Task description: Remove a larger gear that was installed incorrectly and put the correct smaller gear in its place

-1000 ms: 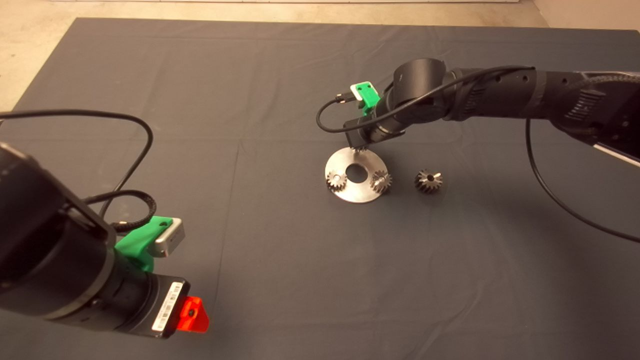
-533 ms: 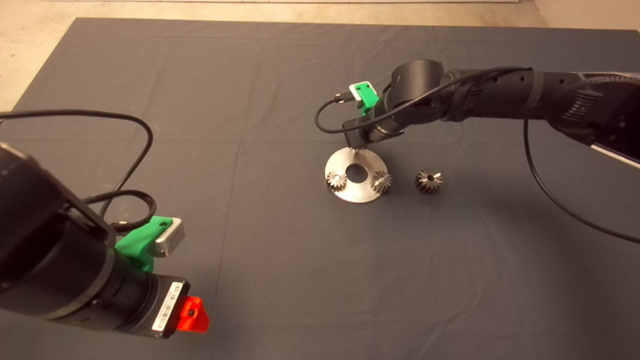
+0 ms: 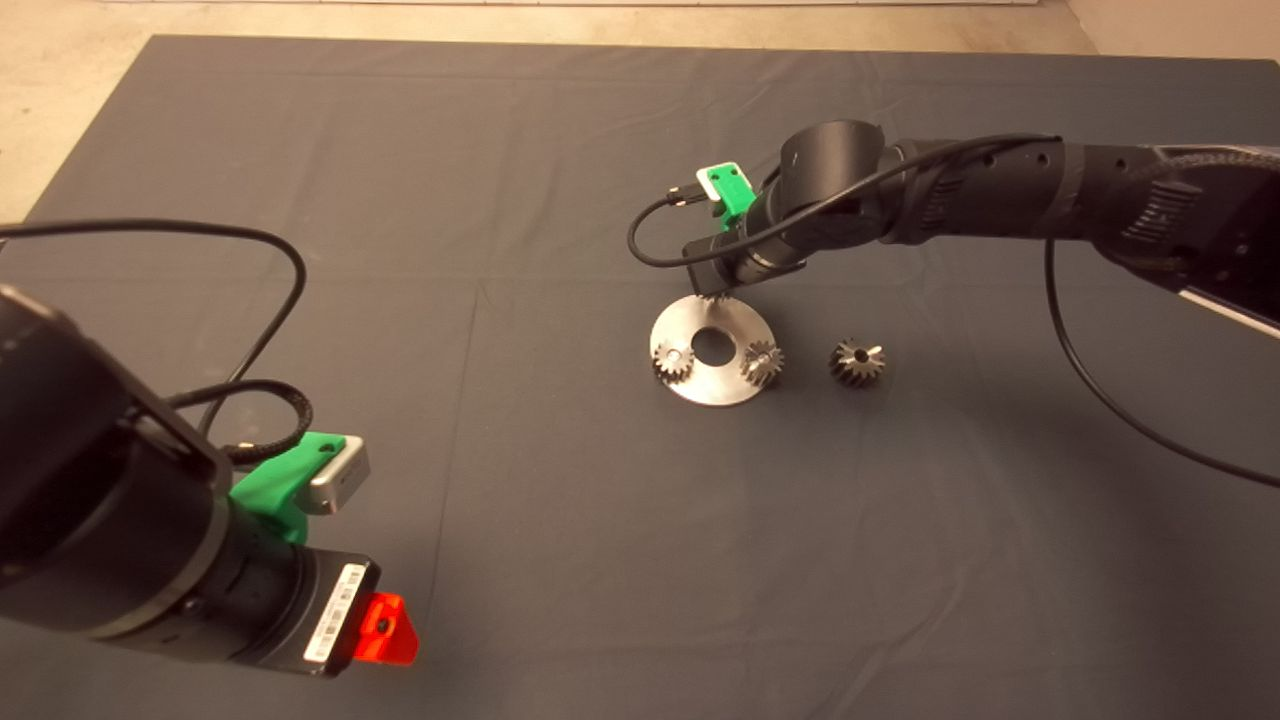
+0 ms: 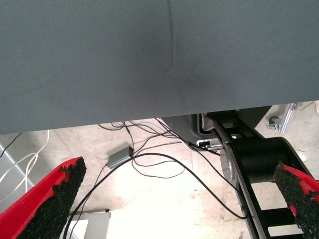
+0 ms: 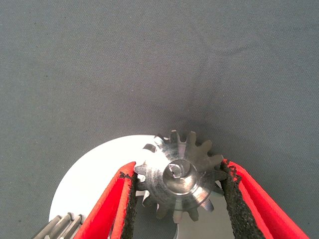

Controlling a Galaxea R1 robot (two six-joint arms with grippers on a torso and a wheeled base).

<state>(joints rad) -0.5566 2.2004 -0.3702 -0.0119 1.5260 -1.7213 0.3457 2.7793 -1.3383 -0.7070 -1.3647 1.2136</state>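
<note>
A round steel disc (image 3: 712,386) with a centre hole lies mid-mat. My right gripper (image 3: 716,290) hangs over its far edge, shut on the smaller gear (image 5: 179,181), whose teeth touch both pads (image 5: 130,199). That silvery gear sits at the disc's rim (image 5: 94,184). Two more small silvery gears (image 3: 673,362) (image 3: 762,362) stand on the disc's near side. The larger gear (image 3: 857,362), darker with slanted teeth, lies on the mat just right of the disc. My left gripper (image 3: 385,630) is parked at the lower left, open and holding nothing.
The dark mat (image 3: 560,520) spreads wide around the disc. The left wrist view looks past the mat's edge to a pale floor with cables (image 4: 149,164) and a black frame (image 4: 259,164).
The right arm has shifted slightly left over the disc's far edge. The gears, the disc and the left arm stay where they were.
</note>
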